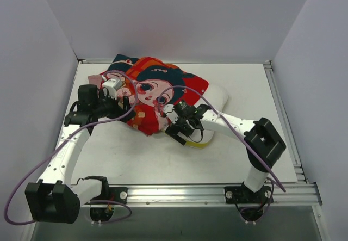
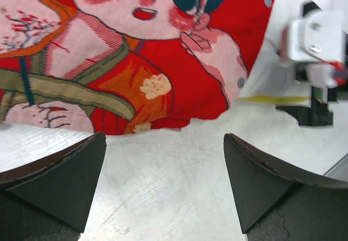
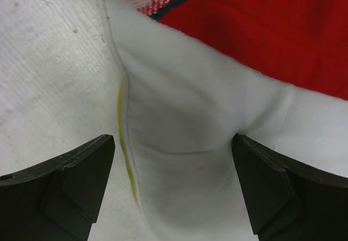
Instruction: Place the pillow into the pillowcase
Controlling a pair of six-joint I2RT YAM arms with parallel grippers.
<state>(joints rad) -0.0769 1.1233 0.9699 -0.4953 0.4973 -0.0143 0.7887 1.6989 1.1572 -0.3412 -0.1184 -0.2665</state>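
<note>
The pillowcase (image 1: 157, 91) lies in the upper middle of the top view on the desk (image 1: 163, 165). The pillow (image 1: 218, 97) appears mostly inside it, with a white end and its yellow band (image 1: 198, 144) poking out at the pillowcase's right and lower-right edge. Both pairs of fingers stand wide apart and hold nothing. The left fingers (image 2: 60, 181) hover over bare desk just short of the red hem (image 2: 163, 122), which crosses the middle of the left wrist view. The right fingers (image 3: 70, 181) straddle the exposed pillow corner, with the yellow band running down between them left of centre. The step in hand looks like a fresh grasp to work the rest of the pillow in. To do it well, the left fingers should pinch only the top layer of the hem, not cloth and pillow together, and hold the mouth open. The right fingers should close on the corner's bulk rather than the thin band, then push toward the upper left of the top view, low along the desk. Pushing with the hem unanchored would likely just slide the whole bundle.
</note>
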